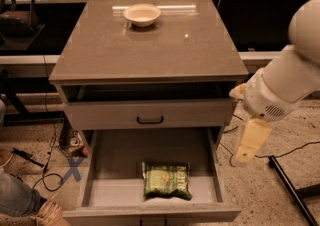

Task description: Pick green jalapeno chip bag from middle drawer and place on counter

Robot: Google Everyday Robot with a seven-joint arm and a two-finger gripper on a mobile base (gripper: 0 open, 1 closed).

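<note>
The green jalapeno chip bag [166, 180] lies flat on the floor of the open middle drawer [112, 191], near its front and a little right of centre. The counter [150, 45] tops the grey cabinet above it. My gripper [248, 144] hangs from the white arm [290, 80] that comes in from the right. It is outside the drawer's right wall, above floor level, to the right of and higher than the bag. It holds nothing that I can see.
A white bowl [142, 14] stands at the back of the counter. The upper drawer front with a black handle [150, 119] is slightly pulled out above the middle drawer. Cables [50, 170] and a black leg [290, 185] lie on the floor on either side.
</note>
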